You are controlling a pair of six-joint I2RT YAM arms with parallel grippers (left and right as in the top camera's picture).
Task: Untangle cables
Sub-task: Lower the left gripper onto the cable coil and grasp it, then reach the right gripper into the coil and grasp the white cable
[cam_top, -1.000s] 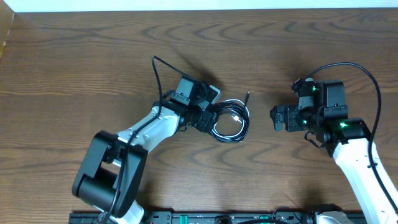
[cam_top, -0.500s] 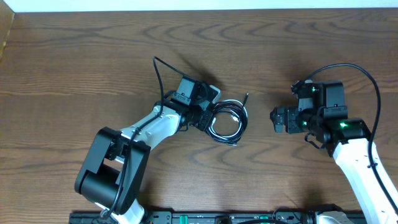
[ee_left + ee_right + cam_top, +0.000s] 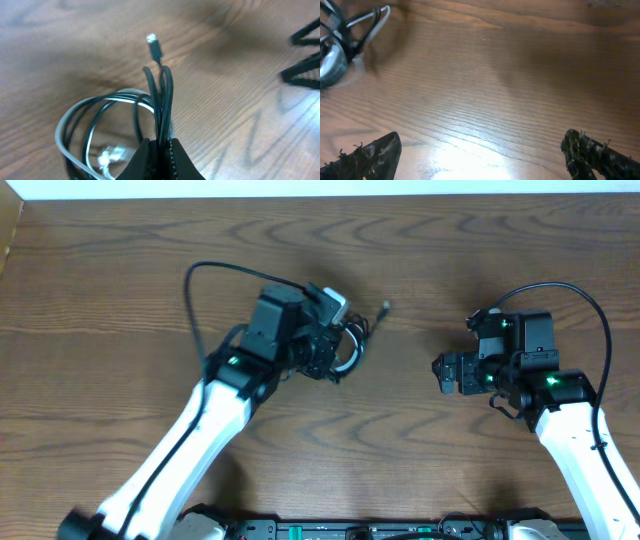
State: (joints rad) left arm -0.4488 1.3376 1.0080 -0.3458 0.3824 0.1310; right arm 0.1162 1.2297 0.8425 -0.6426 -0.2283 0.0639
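Note:
The cables (image 3: 102, 107) are a small coil of thin black cords and one white cord, hanging off the table. My left gripper (image 3: 161, 151) is shut on several black strands of it, and a plug end (image 3: 154, 44) sticks out beyond the fingers. From overhead the coil (image 3: 354, 343) hangs at my left gripper (image 3: 336, 358), just right of centre, with the plug (image 3: 386, 307) pointing right. My right gripper (image 3: 441, 372) stands open to the right, well apart from the coil. In the right wrist view its fingers (image 3: 372, 152) hold nothing, and the coil (image 3: 350, 27) shows far left.
The wooden table (image 3: 450, 260) runs to a pale edge at the back. A thick black wire (image 3: 215, 270) arcs over my left arm and another (image 3: 570, 290) over my right arm. A black rail (image 3: 330, 530) lies along the front edge.
My left gripper has closed on the coil and lifted it, carrying it straight up. The left arm has straightened. The right arm has not moved.

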